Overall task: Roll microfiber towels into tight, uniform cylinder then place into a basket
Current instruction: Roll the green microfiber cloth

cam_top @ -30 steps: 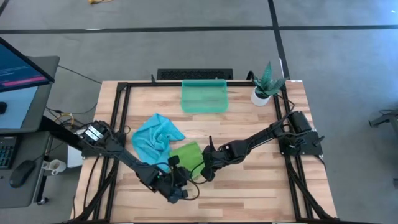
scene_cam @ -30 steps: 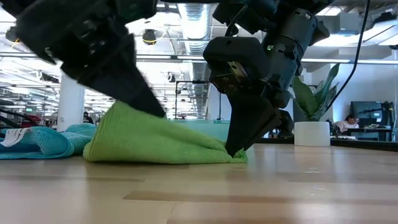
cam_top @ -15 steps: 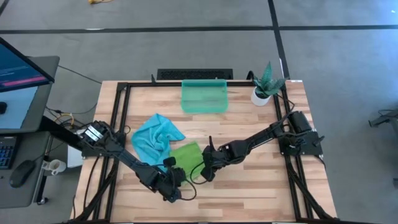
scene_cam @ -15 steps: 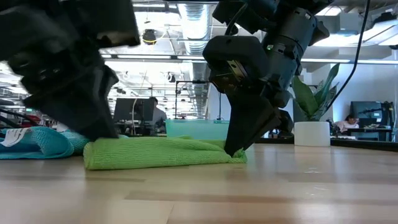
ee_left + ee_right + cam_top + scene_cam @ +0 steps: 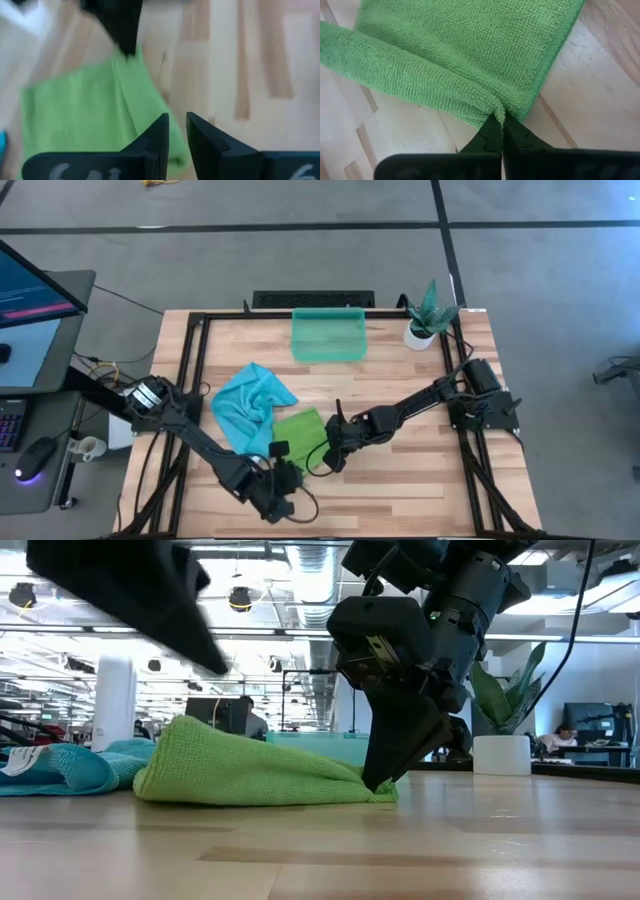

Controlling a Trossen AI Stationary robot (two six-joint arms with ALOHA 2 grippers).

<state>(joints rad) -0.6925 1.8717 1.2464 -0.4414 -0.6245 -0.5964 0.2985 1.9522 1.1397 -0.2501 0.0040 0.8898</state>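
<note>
Lime green towel (image 5: 301, 430) mid-bench, one edge barely rolled; right end effector (image 5: 498, 131) pinching its corner; left end effector (image 5: 177, 131) narrow, empty. Turquoise towel (image 5: 247, 402) untouched; basket (image 5: 327, 334) empty.

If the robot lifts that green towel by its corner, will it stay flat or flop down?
Probably flop. The green towel already sags into a soft fold where the right gripper pinches its corner. It likely weighs little, since that small pinch holds the fold up. Its fuzzy surface should grip the table rather than slide.
</note>
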